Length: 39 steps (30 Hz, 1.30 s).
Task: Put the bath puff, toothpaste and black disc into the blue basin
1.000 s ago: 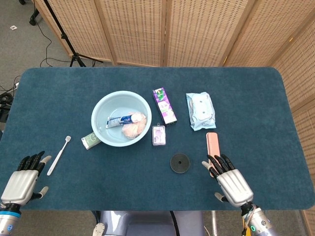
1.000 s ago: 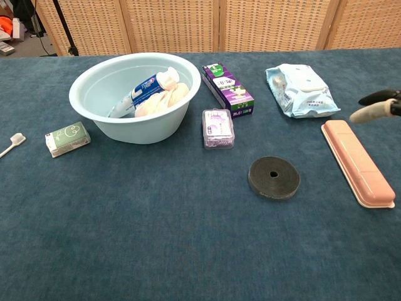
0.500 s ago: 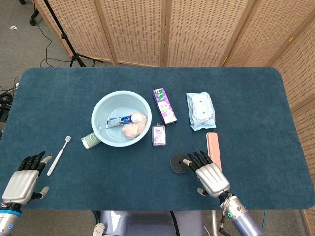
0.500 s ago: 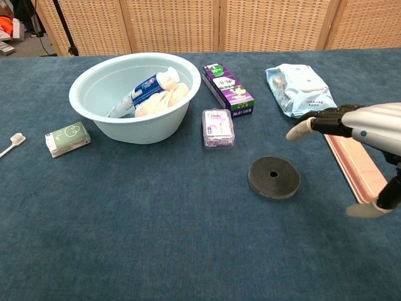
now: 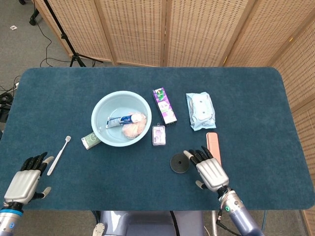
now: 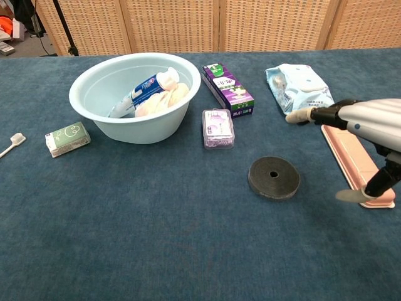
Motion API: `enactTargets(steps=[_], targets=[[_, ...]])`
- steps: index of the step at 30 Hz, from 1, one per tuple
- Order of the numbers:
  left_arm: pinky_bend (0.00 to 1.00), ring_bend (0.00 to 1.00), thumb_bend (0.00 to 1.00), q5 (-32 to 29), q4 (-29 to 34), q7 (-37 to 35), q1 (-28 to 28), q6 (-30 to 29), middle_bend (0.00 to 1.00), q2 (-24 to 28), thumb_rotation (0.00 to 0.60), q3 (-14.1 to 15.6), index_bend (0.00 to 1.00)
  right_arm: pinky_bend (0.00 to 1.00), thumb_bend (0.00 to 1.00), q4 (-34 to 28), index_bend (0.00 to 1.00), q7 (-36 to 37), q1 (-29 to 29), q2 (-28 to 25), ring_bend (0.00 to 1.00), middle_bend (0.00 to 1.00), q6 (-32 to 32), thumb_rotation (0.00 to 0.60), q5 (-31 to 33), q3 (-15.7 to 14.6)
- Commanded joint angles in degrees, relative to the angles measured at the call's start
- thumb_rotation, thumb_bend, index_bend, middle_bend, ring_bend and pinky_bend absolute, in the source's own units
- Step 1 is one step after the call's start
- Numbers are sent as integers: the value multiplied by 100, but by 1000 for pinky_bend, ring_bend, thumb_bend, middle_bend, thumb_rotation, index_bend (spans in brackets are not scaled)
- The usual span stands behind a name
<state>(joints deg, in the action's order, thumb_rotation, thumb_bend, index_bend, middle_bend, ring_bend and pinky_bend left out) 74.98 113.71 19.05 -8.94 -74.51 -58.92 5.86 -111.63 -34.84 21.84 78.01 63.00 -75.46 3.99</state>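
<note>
Head view first: the blue basin (image 5: 100, 112) sits left of centre on the table (image 5: 246, 88), and inside it lie the toothpaste (image 5: 120, 120) and, at its 4 o'clock, the bath puff (image 5: 134, 125). The black disc (image 5: 179, 162) lies flat on the cloth, well apart from the basin at its 4 o'clock. The right hand (image 5: 208, 169) hovers just beside the disc at its 3 o'clock, fingers spread forward, nothing in it. The left hand (image 5: 25, 180) rests at the near left edge, fingers loosely apart and empty, with a toothbrush (image 5: 58, 155) at its 1 o'clock. A pink case (image 5: 212, 146) lies at the right hand's 12 o'clock.

Earlier the right hand was further right, clear of the disc; now it has moved left and down, its fingertips by the disc's upper right edge. Disc and basin contents have not moved.

Chest view: the basin (image 6: 88, 99) holds the toothpaste (image 6: 145, 89) over the puff (image 6: 164, 98). The disc (image 6: 274, 177) lies alone right of centre. The right hand (image 6: 369, 119) floats at its 2 o'clock, open and holding nothing, lower and further left than before. The left hand is out of this frame.
</note>
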Motion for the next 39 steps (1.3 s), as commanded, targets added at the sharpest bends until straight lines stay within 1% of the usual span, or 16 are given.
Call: enactTargets(steps=[1,4,8,12,15,19,24,35,39], targets=[[0,0,264,16,-1,-12,9,-3,0,-5,600,-7,0,24,227,238,53,345,-78,86,61,57,320,600,-439,-56],[0,0,264,19,-3,-24,17,2,0,-5,600,-16,0,24,208,282,55,478,-110,111,61,57,422,600,-558,-92],[0,0,265,16,-8,-36,20,33,0,-3,600,-20,0,24,208,291,72,543,-118,113,61,57,436,600,-625,-166],[0,0,265,8,-10,-37,18,69,0,-9,600,-26,0,24,208,233,97,485,-75,90,56,57,298,600,-554,-249],[0,0,265,3,-13,-30,19,88,0,-12,600,-28,0,24,207,200,117,359,-3,87,51,55,127,600,-371,-273],[0,0,266,-24,-23,-18,19,113,0,-20,600,-37,0,24,206,172,136,210,120,120,50,55,-95,600,-25,-234],[0,0,266,-49,-44,-14,15,148,0,-35,600,-48,0,24,207,302,136,-20,308,288,46,52,-294,600,300,-169],[0,0,270,-258,-194,-41,-53,380,0,-146,600,-80,0,24,206,662,136,-280,728,690,46,50,-539,600,847,69],[0,0,271,-367,-266,-52,-92,502,0,-198,600,-88,0,24,207,776,139,-359,845,763,46,50,-572,600,1006,102]])
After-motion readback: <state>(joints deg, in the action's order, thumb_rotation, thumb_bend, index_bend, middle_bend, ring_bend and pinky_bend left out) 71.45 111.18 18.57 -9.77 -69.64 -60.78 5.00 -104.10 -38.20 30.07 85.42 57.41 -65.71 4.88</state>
